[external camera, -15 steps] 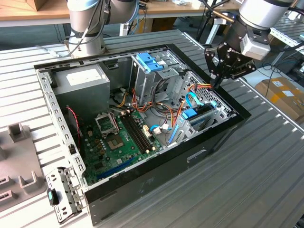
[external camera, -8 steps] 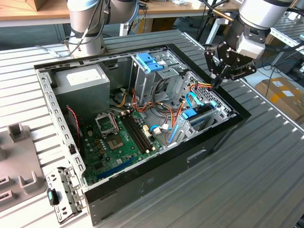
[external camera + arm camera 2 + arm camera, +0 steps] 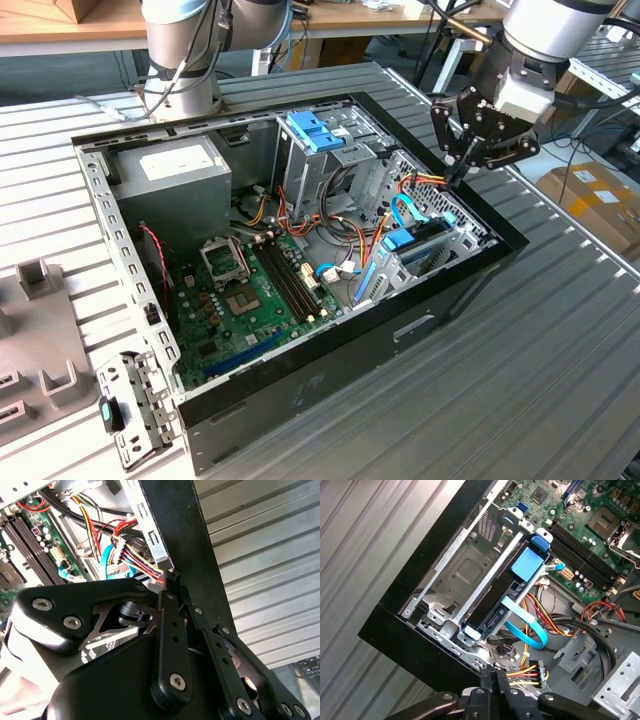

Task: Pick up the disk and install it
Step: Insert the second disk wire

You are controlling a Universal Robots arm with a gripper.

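The disk (image 3: 492, 602) sits on edge in a metal drive bay (image 3: 462, 575) at the corner of the open computer case (image 3: 440, 300), on the exterior view's right. In the first wrist view its long axis runs along the bay's rails, one end under a blue plastic tab (image 3: 526, 566) toward the motherboard (image 3: 580, 525), the other end at the case's outer wall, where a light blue ribbon cable (image 3: 527, 632) curls off near it. Whether that cable is plugged into the disk is hard to make out. In the exterior view the disk (image 3: 425, 238) shows as a dark slab standing between silver brackets.

The gripper (image 3: 462, 165) hangs just above the case's rim beside the bay, its fingers (image 3: 492, 682) drawn together on a bundle of red, yellow and black wires (image 3: 522, 672), apart from the disk.
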